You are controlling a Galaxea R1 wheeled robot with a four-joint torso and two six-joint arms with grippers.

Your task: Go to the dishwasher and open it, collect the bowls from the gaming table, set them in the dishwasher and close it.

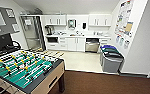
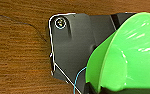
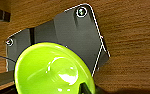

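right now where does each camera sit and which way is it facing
Head: high on the robot, facing forward and down at a kitchenette with the dishwasher and a table-football table.
Left wrist: on the left arm, facing brown floor past its dark plate and a green bowl.
Right wrist: likewise, a yellow-green bowl.
Both wrist views share the floor.

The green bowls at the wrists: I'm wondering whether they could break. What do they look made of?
Both the green bowl and the yellow-green bowl look like glossy plastic: saturated colour, bright highlights, thin rims. The left one seems slightly translucent. Probably not brittle.
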